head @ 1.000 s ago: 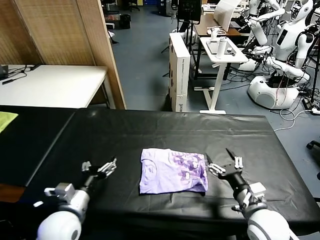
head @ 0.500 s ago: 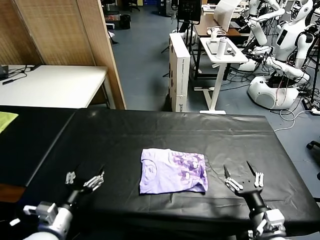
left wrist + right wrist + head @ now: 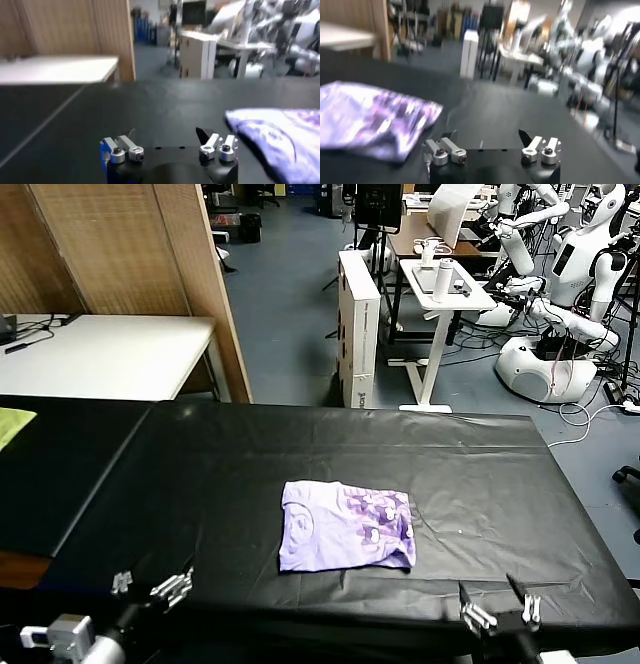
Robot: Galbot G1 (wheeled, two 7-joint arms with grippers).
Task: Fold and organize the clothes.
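The clothes, a lavender T-shirt [image 3: 346, 527] folded into a small rectangle with its purple-and-white print up, lie in the middle of the black table [image 3: 300, 454]. My left gripper [image 3: 152, 586] is open at the table's near left edge, well clear of the shirt. My right gripper [image 3: 497, 612] is open at the near right edge, also apart from it. In the left wrist view the T-shirt [image 3: 280, 137] lies off to one side of the open left gripper [image 3: 167, 136]. The right wrist view shows the T-shirt [image 3: 370, 117] beside the open right gripper [image 3: 487, 134].
A yellow-green cloth [image 3: 12, 424] lies at the far left edge of a second black surface. A white table [image 3: 110, 354] and a wooden screen [image 3: 130, 244] stand behind on the left. A white box [image 3: 358, 324], a small stand [image 3: 440, 294] and other robots [image 3: 560, 294] are beyond the table.
Both grippers have drawn back from beside the shirt toward the table's near edge, staying open. The folded T-shirt has not moved.
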